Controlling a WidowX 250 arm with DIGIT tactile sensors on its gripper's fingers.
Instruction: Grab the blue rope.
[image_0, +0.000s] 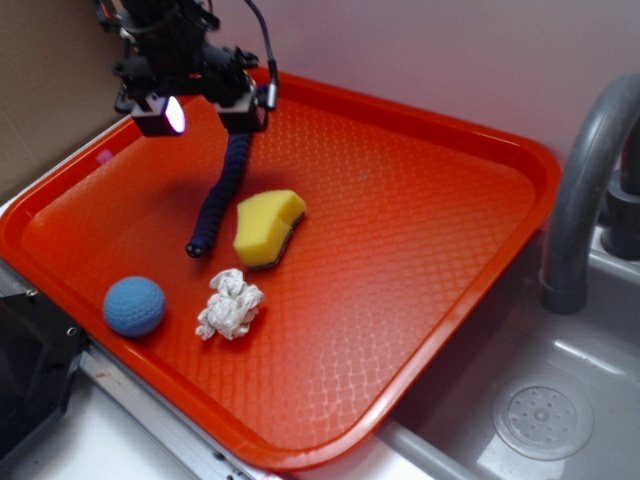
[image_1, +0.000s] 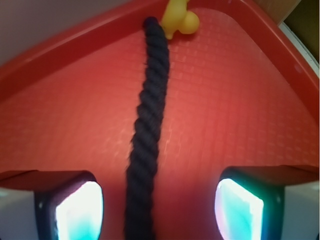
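At the near left of the orange tray sits a light blue crocheted ball, and just to its right lies a crumpled white paper wad, apart from the ball. A little farther in, a yellow sponge with a dark underside rests tilted on the tray's ribbed floor. To the right of the tray, a grey sink basin with a round drain and a curved grey faucet stand beside the tray's right rim.

The blue rope runs from a blunt end near the sponge's left side, just beside it, up and away toward the far left of the tray. Its far end lies on the tray beyond the gripper, which hangs above the far left corner of the tray. In the exterior view the rope's upper end disappears under one black finger block.

In the wrist view the blue rope passes up the middle of the picture between the two fingers, which stand wide apart with clear gaps of orange tray showing on either side of the cord. The pincer is spread and not pinching the rope. The rope's far tip lies just beside a small yellow toy, near the tray's rim.
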